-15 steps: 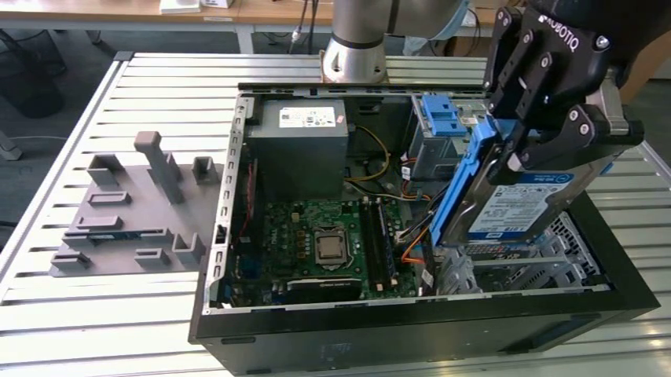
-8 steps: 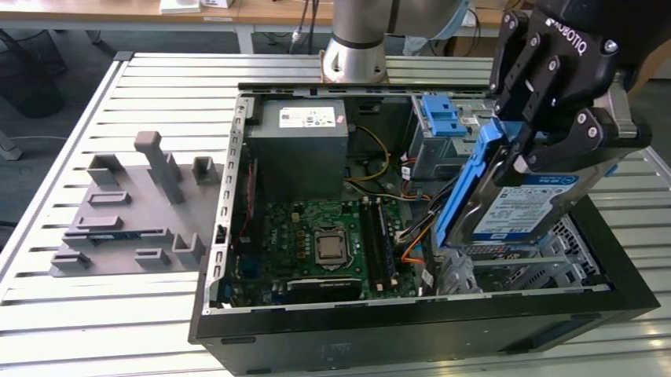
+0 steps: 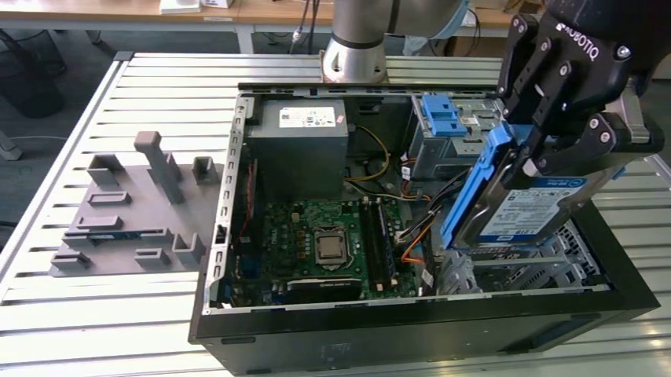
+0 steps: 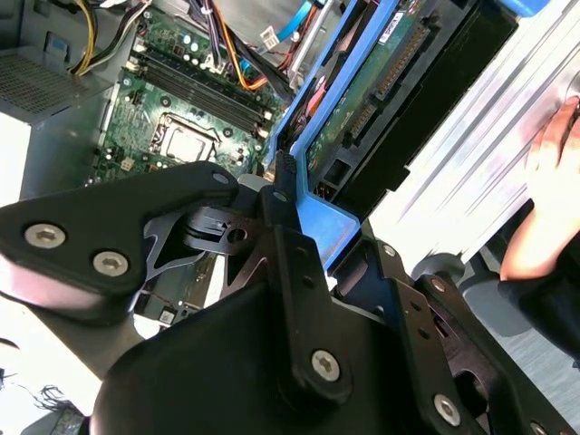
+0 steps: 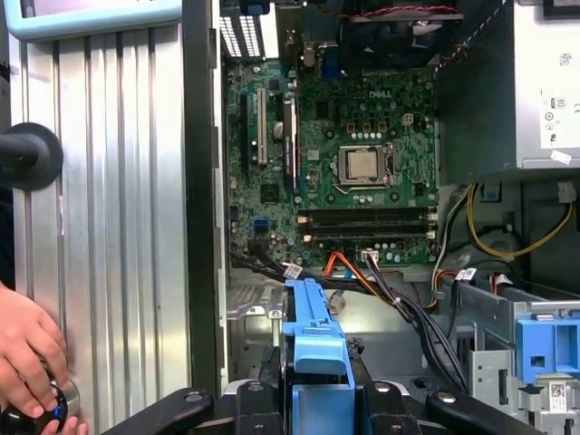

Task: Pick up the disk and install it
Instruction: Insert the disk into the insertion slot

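My gripper (image 3: 555, 161) is shut on the disk (image 3: 524, 208), a silver drive with a white-and-blue label in a blue carrier. I hold it tilted on edge over the metal drive cage (image 3: 545, 255) at the exterior view's right end of the open computer case (image 3: 419, 302). In the first wrist view the disk's blue carrier (image 5: 315, 335) rises edge-on between my fingers (image 5: 272, 385), above the case floor. The second wrist view shows the disk's green circuit-board underside (image 4: 362, 100) and the gripper (image 4: 281, 195) clamped on the carrier's end.
Inside the case are the motherboard (image 3: 325, 236), the grey power-supply box (image 3: 304, 145), a blue latch (image 3: 442, 118) and loose cables (image 5: 399, 290). A grey fixture (image 3: 137, 204) lies on the slatted table at the exterior view's left. A person's hand (image 5: 27, 362) rests beside the case.
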Tool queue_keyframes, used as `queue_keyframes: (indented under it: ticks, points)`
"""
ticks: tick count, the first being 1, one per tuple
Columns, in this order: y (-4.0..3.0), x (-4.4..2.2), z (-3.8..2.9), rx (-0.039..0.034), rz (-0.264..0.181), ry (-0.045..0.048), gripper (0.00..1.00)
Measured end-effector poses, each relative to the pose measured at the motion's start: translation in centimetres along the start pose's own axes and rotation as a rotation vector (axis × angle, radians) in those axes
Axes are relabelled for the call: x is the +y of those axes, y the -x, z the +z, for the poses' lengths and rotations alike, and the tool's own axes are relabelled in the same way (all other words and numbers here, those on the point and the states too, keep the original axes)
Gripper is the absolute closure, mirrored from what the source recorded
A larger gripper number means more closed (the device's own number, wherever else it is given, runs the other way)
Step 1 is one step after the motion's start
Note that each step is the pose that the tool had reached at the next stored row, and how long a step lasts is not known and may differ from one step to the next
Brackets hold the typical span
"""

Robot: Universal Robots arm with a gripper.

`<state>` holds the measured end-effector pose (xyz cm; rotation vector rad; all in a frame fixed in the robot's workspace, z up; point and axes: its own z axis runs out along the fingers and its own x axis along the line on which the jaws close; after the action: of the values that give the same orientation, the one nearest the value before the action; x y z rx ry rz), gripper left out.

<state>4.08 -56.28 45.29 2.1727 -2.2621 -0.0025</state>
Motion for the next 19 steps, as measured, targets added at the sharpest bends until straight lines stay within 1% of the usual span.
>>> queue_keyframes:
  ticks: [4, 7, 15, 19]
  points:
    - [0.02, -0.49, 0.09, 0.0001, 0.000, 0.0000, 0.64]
    - [0.02, -0.70, 0.16, 0.0000, 0.000, 0.0000, 0.64]
    - [0.03, -0.75, 0.20, 0.0000, -0.001, 0.0000, 0.64]
    - [-0.02, -0.77, 0.25, -0.0001, -0.019, -0.0001, 0.64]
